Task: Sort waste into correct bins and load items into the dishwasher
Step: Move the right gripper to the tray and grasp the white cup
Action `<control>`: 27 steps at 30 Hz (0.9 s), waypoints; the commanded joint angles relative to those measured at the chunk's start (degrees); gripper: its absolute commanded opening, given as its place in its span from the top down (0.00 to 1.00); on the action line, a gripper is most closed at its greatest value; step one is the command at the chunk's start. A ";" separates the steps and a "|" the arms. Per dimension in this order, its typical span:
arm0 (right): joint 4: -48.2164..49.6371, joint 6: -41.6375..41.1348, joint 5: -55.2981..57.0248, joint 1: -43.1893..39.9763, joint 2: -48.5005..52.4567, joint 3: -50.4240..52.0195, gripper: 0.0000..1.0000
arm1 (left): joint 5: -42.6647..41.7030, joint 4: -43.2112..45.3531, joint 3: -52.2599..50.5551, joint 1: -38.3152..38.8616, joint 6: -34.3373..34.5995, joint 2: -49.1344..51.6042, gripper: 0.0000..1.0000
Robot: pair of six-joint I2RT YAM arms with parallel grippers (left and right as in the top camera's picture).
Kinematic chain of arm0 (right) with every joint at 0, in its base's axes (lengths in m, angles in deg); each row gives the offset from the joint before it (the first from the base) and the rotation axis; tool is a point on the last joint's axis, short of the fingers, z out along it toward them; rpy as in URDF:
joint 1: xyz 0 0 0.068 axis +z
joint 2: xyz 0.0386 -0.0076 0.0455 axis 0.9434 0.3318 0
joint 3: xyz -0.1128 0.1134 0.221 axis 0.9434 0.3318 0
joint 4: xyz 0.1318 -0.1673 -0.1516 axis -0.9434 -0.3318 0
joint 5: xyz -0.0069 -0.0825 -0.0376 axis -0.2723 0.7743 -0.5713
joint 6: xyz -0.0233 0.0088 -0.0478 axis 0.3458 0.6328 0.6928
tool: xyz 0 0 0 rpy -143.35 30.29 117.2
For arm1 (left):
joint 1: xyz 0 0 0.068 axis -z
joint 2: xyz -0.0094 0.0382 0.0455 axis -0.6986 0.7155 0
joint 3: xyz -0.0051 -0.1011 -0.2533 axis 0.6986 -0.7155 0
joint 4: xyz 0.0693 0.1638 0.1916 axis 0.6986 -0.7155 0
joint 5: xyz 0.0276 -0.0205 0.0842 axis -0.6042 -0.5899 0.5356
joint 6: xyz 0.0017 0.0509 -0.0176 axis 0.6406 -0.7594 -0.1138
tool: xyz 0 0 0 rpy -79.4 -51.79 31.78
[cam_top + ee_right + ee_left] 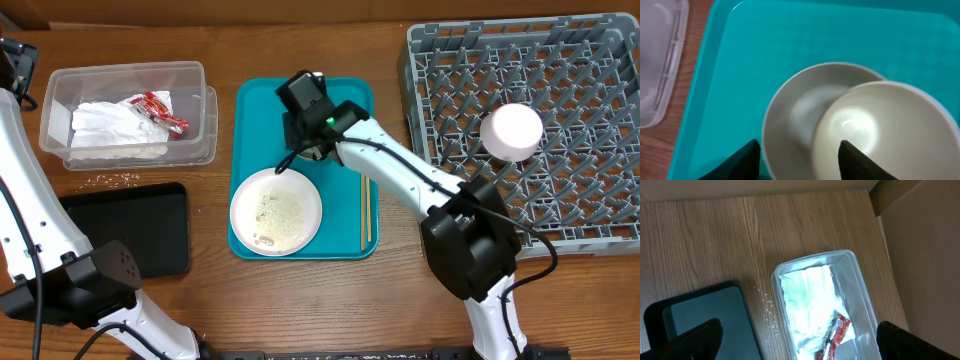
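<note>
Closest to the lens, the right gripper (800, 160) shows me only two dark finger stubs, cut off by the bottom edge. They stand spread and open over two bowls on the teal tray (740, 60), but I cannot tell whether they touch either bowl. The white bowl (885, 130) overlaps the grey bowl (790, 115) and hides its right side, and its own right rim runs out of frame. From overhead the right arm (400, 170) covers both bowls. The left gripper (797, 330) is spread wide too, fingers in the bottom corners, above the tub (860, 280), whose near end is cut off.

Overhead, the tub sits upper left, lengthwise left to right. The wrapper (157, 110) slants from upper left to lower right on the napkins (105, 128). The black tray (130, 225) below lies the same way as the tub.

I count one plate (243, 205) at the teal tray's lower end, one cup (512, 132) on the rack (580, 60) and one wrapper. The napkins are too bunched to count. Scraps (285, 212) dot the plate, and more lie on the table (220, 40) between the tub and the black tray.
</note>
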 commanded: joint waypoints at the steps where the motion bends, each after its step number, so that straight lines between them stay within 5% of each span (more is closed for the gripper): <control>1: 0.15 -0.11 0.22 0.39 0.04 -0.02 0.52 | 0.72 0.09 0.00 0.24 -0.50 0.50 0.00; 7: 0.07 -0.11 0.48 0.37 0.04 -0.02 0.64 | 0.72 0.09 0.00 0.24 -0.50 0.50 0.00; 20: -0.50 0.07 2.80 0.33 2.38 -0.02 0.68 | 0.72 0.09 0.00 0.24 -0.50 0.50 0.00; 27: -1.57 1.40 2.73 0.33 1.79 -2.60 0.82 | 0.72 0.09 0.00 0.24 -0.50 0.50 0.00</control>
